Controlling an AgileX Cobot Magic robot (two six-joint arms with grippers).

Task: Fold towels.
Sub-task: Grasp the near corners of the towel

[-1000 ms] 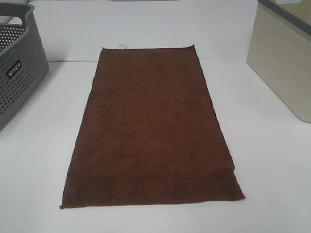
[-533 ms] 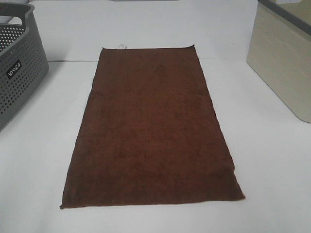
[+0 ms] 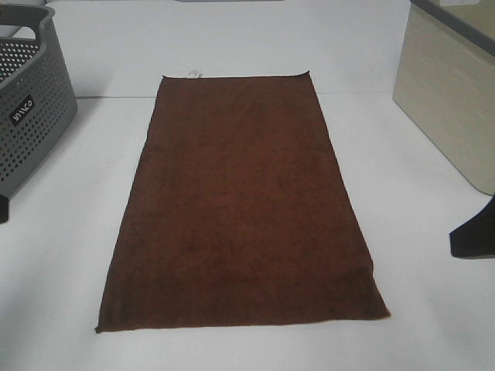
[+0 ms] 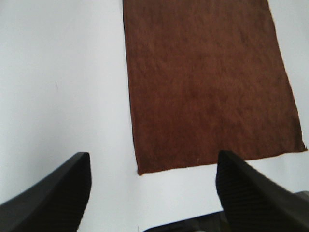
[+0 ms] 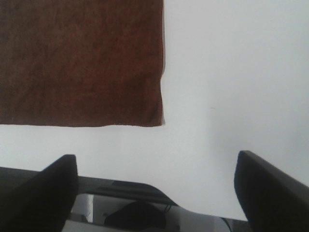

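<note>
Both arms have just come into the overhead picture: half a second back the counter's [image 3: 62, 270] edges were bare, and now a dark sliver sits at the 9 o'clock edge and a bigger dark wedge between 3 and 4 o'clock. I read that as the approach starting, with no fold made yet. Closest to me, the left tool [image 4: 152, 166] is spread wide with nothing between its fingers, hanging over bare counter just short of the near hem. The right tool [image 5: 154, 162] is likewise spread and empty, with the hem's 5 o'clock corner just ahead of it. Neither touches the cloth. The towel [image 3: 244, 209] lies in the middle of the counter, opened out to a single layer, its long sides running from 6 towards 12 o'clock. It is a dark reddish-brown, with a soft, slightly mottled nap, and I see no real creases or turned-up corners. The near hem looks straight from the 7 o'clock corner to the 5 o'clock one. At the far short edge a small white tag [image 3: 193, 75] pokes out near the 11 o'clock corner. Beyond, well apart from the cloth, a grey basket [image 3: 31, 100] stands at 10 o'clock and a beige bin [image 3: 452, 100] at 2 o'clock.
</note>
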